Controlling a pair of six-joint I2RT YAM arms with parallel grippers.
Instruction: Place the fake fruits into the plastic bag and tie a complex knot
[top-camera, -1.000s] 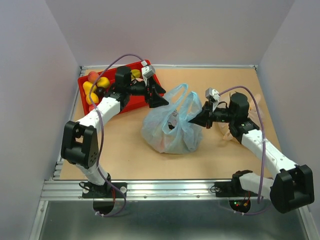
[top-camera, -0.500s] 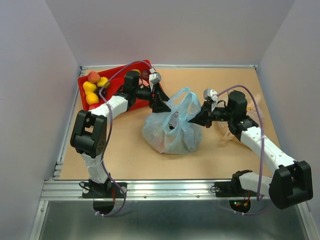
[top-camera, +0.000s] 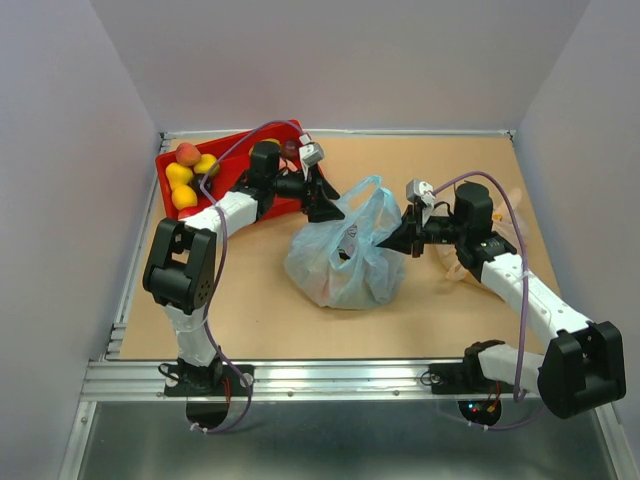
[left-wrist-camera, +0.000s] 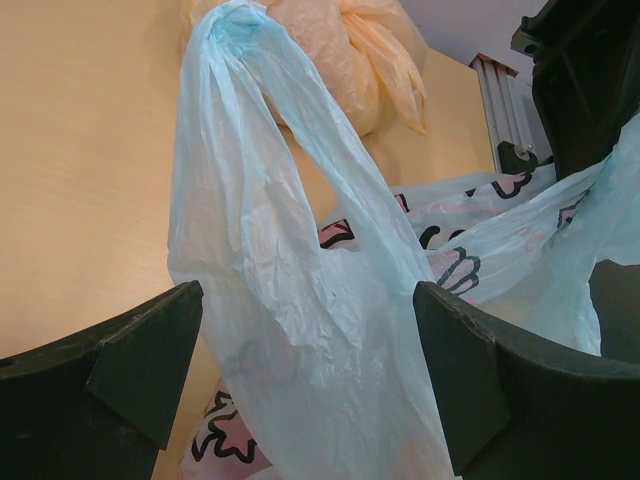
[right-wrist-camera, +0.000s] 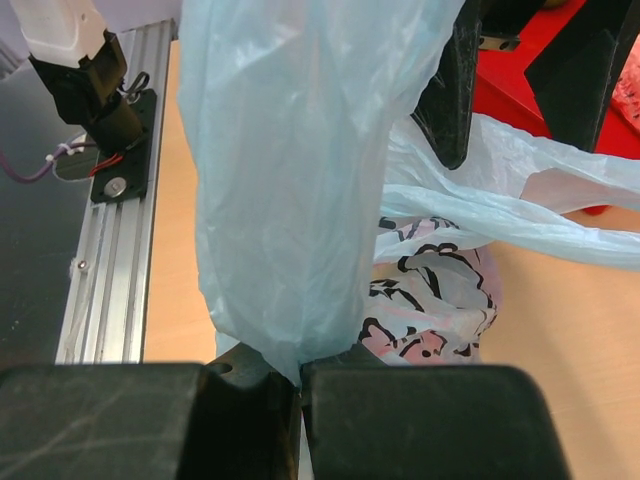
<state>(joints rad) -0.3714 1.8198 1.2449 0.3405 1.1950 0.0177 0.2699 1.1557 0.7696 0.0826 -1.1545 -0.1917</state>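
Crowding the far-left corner of the counter (top-camera: 250, 310), the red tray (top-camera: 215, 142) is carrying some rounded yellow fruits, a peach (top-camera: 186, 152) and a dark plum (top-camera: 290, 148). The left arm is lying right across the tray's near side. A pale orange bag (left-wrist-camera: 350, 50) is slumping just beyond the blue film in the left wrist view, beside the right arm.

Centre counter, the light-blue plastic bag (top-camera: 345, 262) is sitting plump, floral print showing, handles pulled up and apart.

The left arm is reaching out low from the tray side. The left claw (left-wrist-camera: 310, 370) is spread wide, one handle loop hanging loose between its fingers (left-wrist-camera: 120, 360), apparently unpinched.

The right arm is coming in from the right, elbow bent, forearm aiming left at the bag. The right claw (right-wrist-camera: 298, 385) is pressed together, pinching the plastic bag by its other handle, which is being drawn taut.
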